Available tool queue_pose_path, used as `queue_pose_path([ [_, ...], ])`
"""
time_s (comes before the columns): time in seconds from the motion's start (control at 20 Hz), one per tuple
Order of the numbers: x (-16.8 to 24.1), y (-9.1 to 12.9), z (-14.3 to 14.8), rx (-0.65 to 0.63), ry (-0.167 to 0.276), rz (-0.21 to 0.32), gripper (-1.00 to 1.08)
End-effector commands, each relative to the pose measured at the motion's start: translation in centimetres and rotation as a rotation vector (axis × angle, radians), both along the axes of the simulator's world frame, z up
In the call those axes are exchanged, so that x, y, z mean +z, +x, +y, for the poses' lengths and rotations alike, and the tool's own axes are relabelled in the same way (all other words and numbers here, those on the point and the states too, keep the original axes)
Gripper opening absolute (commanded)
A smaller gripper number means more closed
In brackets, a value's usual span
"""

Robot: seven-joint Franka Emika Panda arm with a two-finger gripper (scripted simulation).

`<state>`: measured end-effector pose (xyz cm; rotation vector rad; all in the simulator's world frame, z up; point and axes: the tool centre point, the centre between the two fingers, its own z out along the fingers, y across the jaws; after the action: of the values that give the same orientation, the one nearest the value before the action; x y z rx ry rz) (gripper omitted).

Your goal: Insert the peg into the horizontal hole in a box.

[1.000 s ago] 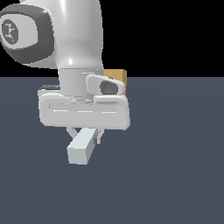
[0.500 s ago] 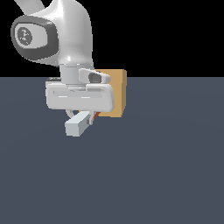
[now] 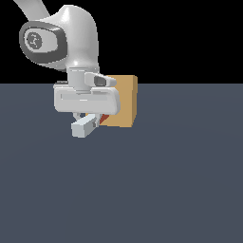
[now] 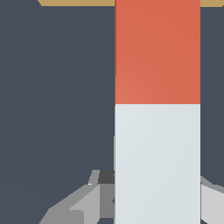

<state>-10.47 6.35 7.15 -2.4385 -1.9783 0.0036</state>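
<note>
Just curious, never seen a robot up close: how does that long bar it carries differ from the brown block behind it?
The peg is a slim bar; the box is a chunky cube. The peg is two-toned, orange-red and pale grey-white, while the box is plain tan. The peg hangs in the gripper; the box rests on the floor. Both are square-edged.

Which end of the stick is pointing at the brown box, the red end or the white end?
The red end of the peg points at the box; the white end sticks out by the gripper.
</note>
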Motion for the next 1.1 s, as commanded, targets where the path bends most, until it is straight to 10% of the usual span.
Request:
queue_pose_path([
  [0.0, 0.2, 0.0, 0.4, -0.005, 0.000, -0.003, -1.00],
  [1.05, 0.2, 0.5, 2.3, -0.005, 0.001, -0.002, -1.00],
])
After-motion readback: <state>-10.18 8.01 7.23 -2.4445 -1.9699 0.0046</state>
